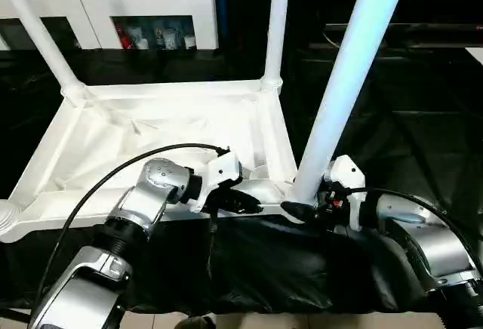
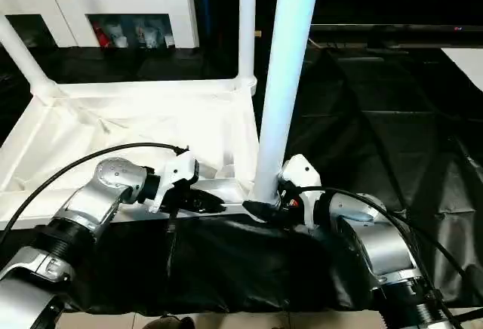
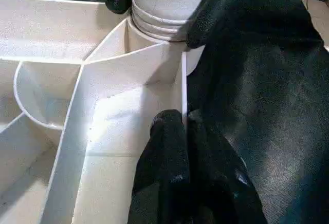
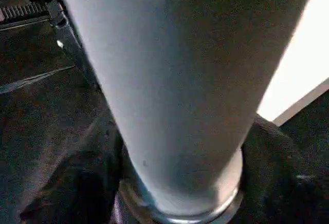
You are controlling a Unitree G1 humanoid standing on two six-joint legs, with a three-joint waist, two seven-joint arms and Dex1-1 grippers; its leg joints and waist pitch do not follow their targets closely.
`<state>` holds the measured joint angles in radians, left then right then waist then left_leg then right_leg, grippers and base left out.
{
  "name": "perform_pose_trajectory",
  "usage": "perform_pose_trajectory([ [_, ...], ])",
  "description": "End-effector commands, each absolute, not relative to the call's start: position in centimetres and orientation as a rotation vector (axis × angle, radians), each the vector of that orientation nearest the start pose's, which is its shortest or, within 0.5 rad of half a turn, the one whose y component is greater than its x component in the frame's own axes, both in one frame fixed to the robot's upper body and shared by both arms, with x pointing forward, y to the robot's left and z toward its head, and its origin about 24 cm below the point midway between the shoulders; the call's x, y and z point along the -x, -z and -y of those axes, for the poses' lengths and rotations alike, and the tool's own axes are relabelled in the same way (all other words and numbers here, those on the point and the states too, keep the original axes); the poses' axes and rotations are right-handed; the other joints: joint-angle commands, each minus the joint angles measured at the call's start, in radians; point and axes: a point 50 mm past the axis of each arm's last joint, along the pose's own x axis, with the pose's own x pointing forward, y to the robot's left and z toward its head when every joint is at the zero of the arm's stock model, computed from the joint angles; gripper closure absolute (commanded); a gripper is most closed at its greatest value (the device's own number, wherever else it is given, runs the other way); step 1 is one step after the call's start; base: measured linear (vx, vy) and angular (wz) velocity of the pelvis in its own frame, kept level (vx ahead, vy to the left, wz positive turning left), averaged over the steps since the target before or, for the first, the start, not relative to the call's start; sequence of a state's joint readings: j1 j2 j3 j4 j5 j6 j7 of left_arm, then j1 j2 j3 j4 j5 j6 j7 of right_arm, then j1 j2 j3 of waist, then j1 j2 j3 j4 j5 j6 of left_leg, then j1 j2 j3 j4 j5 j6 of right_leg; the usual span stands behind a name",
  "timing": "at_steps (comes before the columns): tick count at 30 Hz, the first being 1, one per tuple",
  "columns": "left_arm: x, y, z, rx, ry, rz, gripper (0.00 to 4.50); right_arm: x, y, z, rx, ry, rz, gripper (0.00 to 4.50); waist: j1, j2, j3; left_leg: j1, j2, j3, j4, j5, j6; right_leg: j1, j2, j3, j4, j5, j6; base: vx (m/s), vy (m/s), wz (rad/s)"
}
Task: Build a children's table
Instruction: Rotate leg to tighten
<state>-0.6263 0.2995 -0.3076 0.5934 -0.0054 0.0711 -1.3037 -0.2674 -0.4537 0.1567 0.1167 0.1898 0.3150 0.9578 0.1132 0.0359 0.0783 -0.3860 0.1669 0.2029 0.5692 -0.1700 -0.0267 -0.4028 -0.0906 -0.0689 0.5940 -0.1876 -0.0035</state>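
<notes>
Lying upside down on black cloth, the children's table has legs up. Right pincer wraps the base of the near-right leg, fingers on both sides. Left pincer is pinched shut on the near rim, just beside that corner.

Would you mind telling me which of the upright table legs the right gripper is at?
The near-right leg, closest to the camera; the right gripper has its jaws around its base. The two far-corner legs stand untouched.
</notes>
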Motion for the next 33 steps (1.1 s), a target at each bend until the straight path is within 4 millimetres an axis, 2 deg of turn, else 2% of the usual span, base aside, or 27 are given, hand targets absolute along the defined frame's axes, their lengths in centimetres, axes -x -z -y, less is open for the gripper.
perform_pose_trajectory([
  [1,-30.9,-6.1,-9.5,-0.380,1.557,-0.362,4.50,-26.7,-5.0,14.6,0.165,-1.122,-0.376,1.71,0.000,-0.011,-0.060,0.019,0.073,-0.033,-0.063,-0.200,0.074,0.046,-0.076,0.051,-0.064,-0.145,-0.262,0.000,0.000,0.00],
  [6,-30.9,-5.9,-9.5,-0.381,1.550,-0.368,4.50,-26.5,-4.8,14.3,0.159,-1.116,-0.376,1.81,-0.001,-0.011,-0.060,0.020,0.073,-0.033,-0.063,-0.204,0.068,0.045,-0.075,0.052,-0.065,-0.156,-0.254,0.000,0.000,0.00],
  [7,-30.9,-5.8,-9.3,-0.374,1.526,-0.360,4.50,-26.4,-4.4,14.0,0.136,-1.059,-0.374,1.81,-0.002,-0.008,-0.054,0.020,0.072,-0.033,-0.065,-0.206,0.069,0.042,-0.074,0.053,-0.067,-0.157,-0.250,0.000,0.000,0.00],
  [8,-30.9,-5.8,-9.3,-0.374,1.526,-0.360,4.50,-26.4,-4.4,14.0,0.136,-1.059,-0.374,1.82,-0.004,-0.009,-0.054,0.019,0.072,-0.034,-0.066,-0.216,0.066,0.043,-0.075,0.052,-0.068,-0.167,-0.247,0.000,0.000,0.00],
  [10,-31.8,-5.8,-8.4,-0.372,1.409,-0.343,4.50,-27.6,-3.4,13.8,0.104,-0.815,-0.373,1.82,-0.009,-0.014,-0.051,0.022,0.071,-0.035,-0.071,-0.254,0.046,0.038,-0.075,0.053,-0.075,-0.227,-0.237,0.000,0.000,0.00],
  [11,-31.8,-5.8,-8.4,-0.372,1.409,-0.343,4.50,-27.6,-3.4,13.8,0.104,-0.815,-0.373,1.83,-0.011,-0.011,-0.049,0.023,0.071,-0.035,-0.073,-0.268,0.035,0.036,-0.077,0.054,-0.078,-0.257,-0.232,0.000,0.000,0.00],
  [12,-32.3,-5.8,-7.7,-0.382,1.339,-0.333,4.50,-28.4,-3.0,13.6,0.063,-0.680,-0.371,1.83,-0.015,-0.012,-0.047,0.025,0.070,-0.039,-0.076,-0.300,0.011,0.035,-0.079,0.053,-0.085,-0.325,-0.214,0.000,0.000,0.00],
  [13,-32.5,-5.8,-7.3,-0.381,1.317,-0.329,4.50,-28.6,-2.8,13.5,0.045,-0.637,-0.375,1.83,-0.018,-0.013,-0.046,0.032,0.069,-0.041,-0.078,-0.327,-0.004,0.028,-0.081,0.054,-0.091,-0.383,-0.198,0.000,0.000,0.00],
  [15,-32.7,-5.9,-6.4,-0.372,1.272,-0.321,4.50,-29.2,-2.5,12.9,0.016,-0.543,-0.376,1.83,-0.026,-0.014,-0.045,0.029,0.071,-0.047,-0.084,-0.352,-0.022,0.030,-0.081,0.053,-0.093,-0.423,-0.176,0.000,0.000,0.00],
  [16,-32.8,-6.0,-5.8,-0.366,1.256,-0.313,4.50,-29.5,-2.4,12.4,0.004,-0.509,-0.379,1.83,-0.031,-0.015,-0.045,0.029,0.071,-0.046,-0.085,-0.367,-0.027,0.026,-0.080,0.054,-0.096,-0.428,-0.167,0.000,0.000,0.00],
  [17,-32.8,-6.2,-4.7,-0.343,1.229,-0.300,4.50,-30.0,-2.5,11.2,0.002,-0.484,-0.368,1.83,-0.033,-0.016,-0.047,0.028,0.070,-0.047,-0.086,-0.363,-0.031,0.028,-0.081,0.054,-0.094,-0.420,-0.164,0.000,0.000,0.00],
  [19,-32.8,-6.2,-4.7,-0.343,1.229,-0.300,4.50,-30.0,-2.5,11.2,0.002,-0.484,-0.368,1.83,-0.035,-0.016,-0.046,0.026,0.068,-0.048,-0.087,-0.363,-0.033,0.029,-0.079,0.054,-0.097,-0.415,-0.158,0.000,0.000,0.00],
  [20,-32.8,-6.2,-4.4,-0.332,1.224,-0.297,4.50,-30.1,-2.6,10.8,0.004,-0.480,-0.362,1.83,-0.033,-0.017,-0.046,0.029,0.068,-0.044,-0.086,-0.359,-0.021,0.027,-0.079,0.057,-0.099,-0.387,-0.155,0.000,0.000,0.00],
  [21,-32.6,-6.3,-3.9,-0.329,1.238,-0.287,4.50,-30.3,-3.1,10.0,0.003,-0.507,-0.328,1.83,-0.033,-0.026,-0.049,0.028,0.068,-0.043,-0.085,-0.350,-0.015,0.029,-0.079,0.057,-0.099,-0.378,-0.155,0.000,0.000,0.00],
  [22,-32.5,-6.3,-3.6,-0.329,1.248,-0.279,4.50,-30.5,-3.4,9.5,0.002,-0.521,-0.304,1.27,-0.031,-0.024,-0.050,0.025,0.068,-0.043,-0.084,-0.333,-0.008,0.031,-0.081,0.057,-0.096,-0.363,-0.159,0.000,0.000,0.00],
  [25,-32.4,-6.4,-3.3,-0.328,1.262,-0.269,4.50,-30.7,-4.0,9.1,-0.011,-0.553,-0.277,1.13,-0.030,-0.022,-0.051,0.024,0.068,-0.040,-0.082,-0.311,0.004,0.030,-0.079,0.057,-0.094,-0.335,-0.167,0.000,0.000,0.00],
  [29,-32.2,-6.3,-3.8,-0.342,1.291,-0.272,4.50,-30.7,-4.3,10.1,0.014,-0.574,-0.273,0.72,-0.026,-0.021,-0.057,0.024,0.069,-0.038,-0.079,-0.276,0.016,0.036,-0.077,0.057,-0.085,-0.266,-0.184,0.000,0.000,0.00],
  [32,-32.1,-6.2,-5.0,-0.360,1.324,-0.288,4.50,-30.5,-4.8,12.1,0.075,-0.645,-0.274,0.55,-0.023,-0.019,-0.062,0.022,0.068,-0.036,-0.074,-0.241,0.033,0.041,-0.076,0.055,-0.079,-0.204,-0.200,0.000,0.000,0.00],
  [33,-32.1,-6.2,-5.2,-0.361,1.328,-0.291,4.50,-30.4,-4.8,12.4,0.086,-0.661,-0.276,0.29,-0.020,-0.012,-0.065,0.023,0.069,-0.037,-0.072,-0.233,0.035,0.042,-0.077,0.055,-0.076,-0.186,-0.206,0.000,0.000,0.00],
])
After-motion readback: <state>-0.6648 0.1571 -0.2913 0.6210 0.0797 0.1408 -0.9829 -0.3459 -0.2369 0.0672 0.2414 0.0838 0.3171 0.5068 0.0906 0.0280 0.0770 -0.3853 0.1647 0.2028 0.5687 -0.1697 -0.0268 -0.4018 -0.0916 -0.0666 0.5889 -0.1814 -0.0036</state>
